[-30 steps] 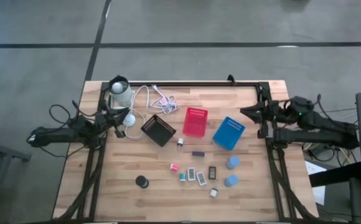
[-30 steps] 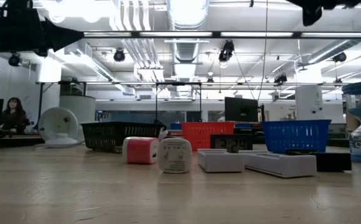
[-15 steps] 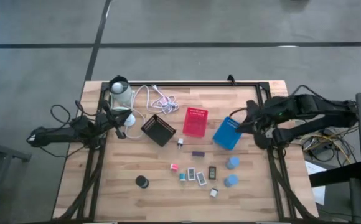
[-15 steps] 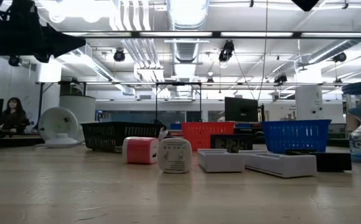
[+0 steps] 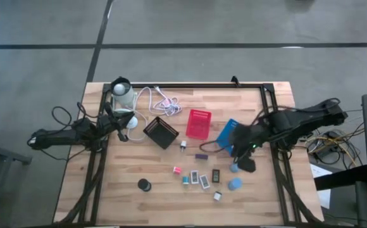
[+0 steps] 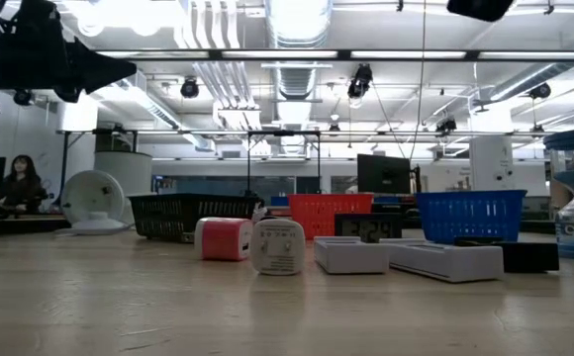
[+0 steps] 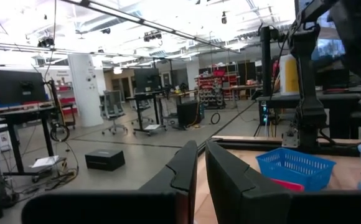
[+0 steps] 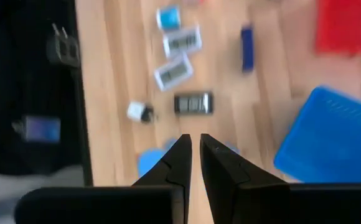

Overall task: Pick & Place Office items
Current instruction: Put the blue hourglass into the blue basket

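**Right arm reaching over the small items, both hands closed and empty**

The wooden desk (image 5: 126, 202) is carrying everything, with a dark arm sitting at each side. The right arm is stretching in from the right edge, its right hand (image 5: 247, 166) hanging over the desk just below the blue mesh bin (image 5: 229, 132) and beside the upper pale-blue round piece (image 5: 234, 168). In the right wrist view the two dark fingers (image 8: 179, 163) are standing nearly together, gripping nothing, and looking down on the items. The left arm is waiting at the desk's left edge, its left hand (image 5: 121, 119) pointing inward beside the white lamp (image 5: 124, 95); its fingers (image 7: 187, 174) are also sitting almost shut around nothing.

Three bins are lying in a row across the middle: the black mesh bin (image 5: 161, 132), the red mesh bin (image 5: 198, 123) and the blue one.

The office items are lying loose on the desk below the bins. The second pale-blue round piece (image 5: 235, 184) is sitting near the right side, well apart from the black disc (image 5: 145, 184) on the left. Between them are lying a purple block (image 5: 201, 156), a pink block (image 5: 177, 170), a teal block (image 5: 185, 180), two white-framed blocks (image 5: 200, 178), a black block (image 5: 216, 175) and a small white block (image 5: 217, 196).
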